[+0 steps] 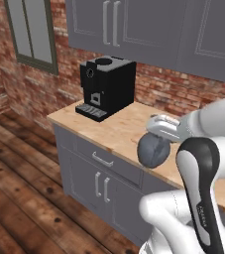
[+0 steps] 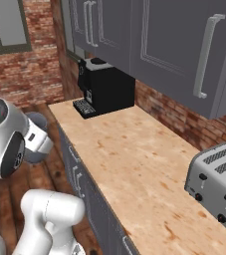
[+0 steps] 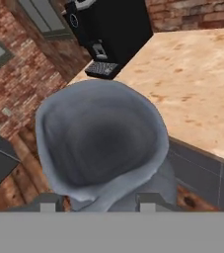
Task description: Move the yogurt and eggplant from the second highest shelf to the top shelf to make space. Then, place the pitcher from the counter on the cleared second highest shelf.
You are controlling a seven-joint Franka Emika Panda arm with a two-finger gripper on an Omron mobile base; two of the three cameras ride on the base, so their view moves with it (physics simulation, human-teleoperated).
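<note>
At the left of the left base view a window (image 1: 32,32) is set in the brick wall; next comes a black coffee machine (image 1: 105,87) standing on the far end of the surface (image 1: 119,130); further right the pitcher (image 1: 153,149) is seen lifted clear of the surface edge, out over the wooden floor (image 1: 20,173), with the pincer (image 1: 162,130) clamped on it from the side; the grip is judged firm, since the hand view shows the pitcher's near side between the two finger tips. The pitcher hangs upright in the pincer, its long axis across the pincer's own; at the far right of the right base view a toaster (image 2: 219,182) is seen. The fridge shelves lie outside these pictures, so a turn away from the surface is judged to come next.
</note>
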